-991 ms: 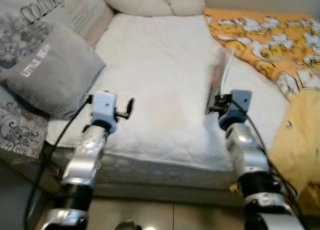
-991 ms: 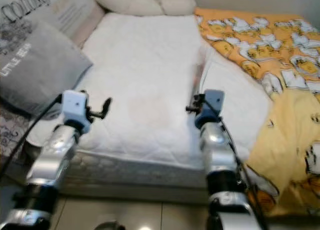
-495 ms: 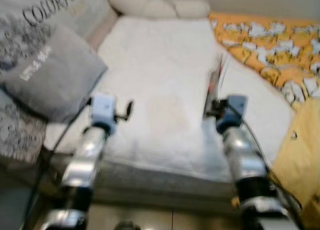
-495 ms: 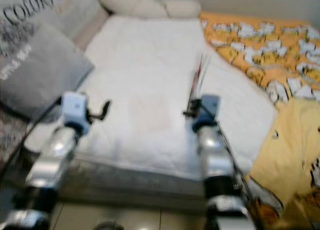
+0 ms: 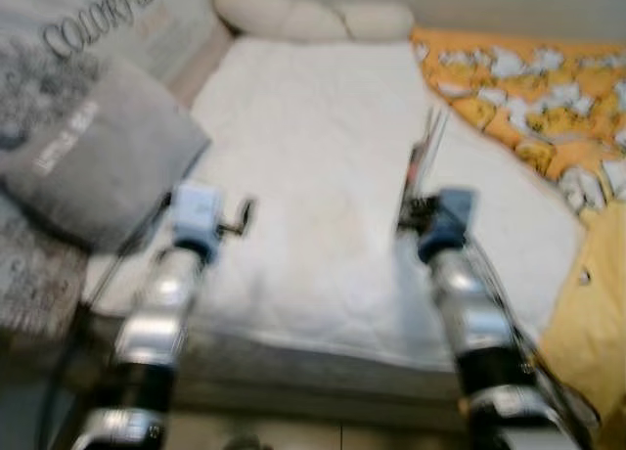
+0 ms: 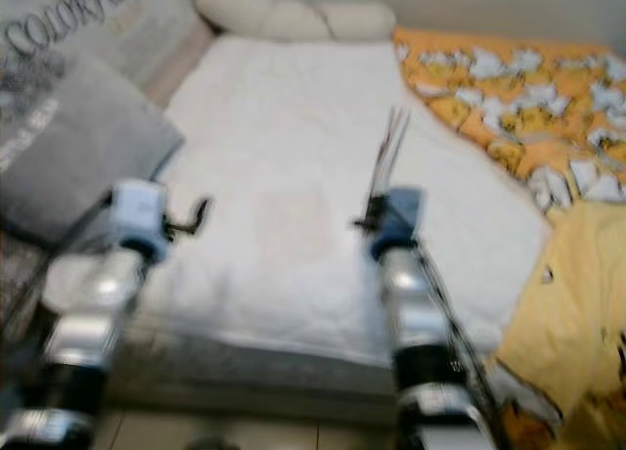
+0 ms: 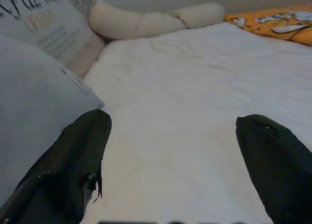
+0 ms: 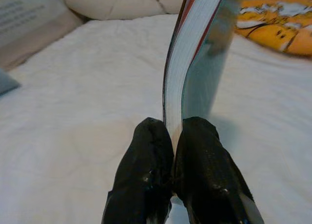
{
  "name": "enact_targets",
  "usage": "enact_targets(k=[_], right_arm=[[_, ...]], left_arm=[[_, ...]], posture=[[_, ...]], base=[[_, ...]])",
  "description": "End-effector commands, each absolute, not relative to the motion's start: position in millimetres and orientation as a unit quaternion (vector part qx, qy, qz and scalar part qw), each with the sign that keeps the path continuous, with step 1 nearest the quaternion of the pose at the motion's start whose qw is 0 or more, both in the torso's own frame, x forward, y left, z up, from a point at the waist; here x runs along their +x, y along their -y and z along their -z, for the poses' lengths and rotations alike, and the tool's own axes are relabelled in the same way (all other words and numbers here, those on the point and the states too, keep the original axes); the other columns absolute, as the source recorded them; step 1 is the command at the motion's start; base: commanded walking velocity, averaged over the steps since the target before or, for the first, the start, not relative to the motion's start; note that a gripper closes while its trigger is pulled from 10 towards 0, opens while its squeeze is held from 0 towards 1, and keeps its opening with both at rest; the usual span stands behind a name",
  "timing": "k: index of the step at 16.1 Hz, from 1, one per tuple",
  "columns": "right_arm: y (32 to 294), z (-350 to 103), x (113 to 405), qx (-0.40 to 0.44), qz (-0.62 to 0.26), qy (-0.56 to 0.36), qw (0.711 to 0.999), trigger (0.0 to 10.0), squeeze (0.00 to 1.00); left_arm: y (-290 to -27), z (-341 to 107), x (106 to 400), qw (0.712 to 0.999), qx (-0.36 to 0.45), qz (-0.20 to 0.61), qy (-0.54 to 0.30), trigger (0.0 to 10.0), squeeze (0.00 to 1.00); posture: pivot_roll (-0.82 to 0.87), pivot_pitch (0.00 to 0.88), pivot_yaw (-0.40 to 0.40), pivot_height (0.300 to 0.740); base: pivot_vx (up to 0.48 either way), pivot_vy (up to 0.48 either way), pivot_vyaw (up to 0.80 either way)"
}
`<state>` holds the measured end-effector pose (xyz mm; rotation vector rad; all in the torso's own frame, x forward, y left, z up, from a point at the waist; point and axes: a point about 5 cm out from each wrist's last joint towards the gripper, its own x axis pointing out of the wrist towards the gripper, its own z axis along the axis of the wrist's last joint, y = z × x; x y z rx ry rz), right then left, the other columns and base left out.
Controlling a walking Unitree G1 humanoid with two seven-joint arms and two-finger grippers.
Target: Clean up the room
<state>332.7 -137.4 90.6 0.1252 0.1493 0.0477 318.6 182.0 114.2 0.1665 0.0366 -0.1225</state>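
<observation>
Book (image 8: 197,53) pinched on edge by right gripper (image 8: 174,136) over white bed (image 5: 313,137), near front edge. Left gripper (image 7: 170,160) spread wide, holding nothing.

— What's the big surface here?
— A bed (image 5: 323,176) with a white quilted cover.
— What lies on it?
— A grey pillow (image 5: 93,152) on its left side, cream cushions (image 5: 313,20) at its head, and an orange patterned blanket (image 5: 528,88) along its right side.
</observation>
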Motion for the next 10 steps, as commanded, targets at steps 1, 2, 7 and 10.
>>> enact_targets(k=[1, 2, 7, 10], right_arm=[[147.2, -108.0, 337.6, 0.056, -0.017, -0.038, 0.998, 10.0, 0.00], [148.1, -107.4, 336.6, 0.056, -0.016, -0.038, 0.998, 10.0, 0.00], [149.9, -102.6, 330.5, 0.059, -0.006, -0.043, 0.997, 10.0, 0.00], [151.1, -100.8, 328.7, 0.058, -0.004, -0.045, 0.997, 10.0, 0.00]], left_arm=[[-169.1, -118.8, 320.9, 0.994, 0.082, 0.078, -0.006, 10.0, 0.27], [-168.8, -118.4, 320.3, 0.994, 0.081, 0.078, -0.006, 10.0, 0.27], [-169.0, -116.3, 319.8, 0.993, 0.082, 0.082, -0.010, 10.0, 0.27], [-168.0, -116.2, 320.2, 0.993, 0.083, 0.085, -0.011, 10.0, 0.27]], posture=[[-0.01, 0.000, -0.005, 0.740], [-0.01, 0.000, -0.003, 0.740], [-0.02, 0.000, 0.007, 0.740], [-0.02, 0.000, 0.015, 0.740]], base=[[0.322, 0.000, 0.00], [0.322, 0.000, 0.00], [0.323, 0.000, 0.00], [0.324, 0.000, 0.00]])
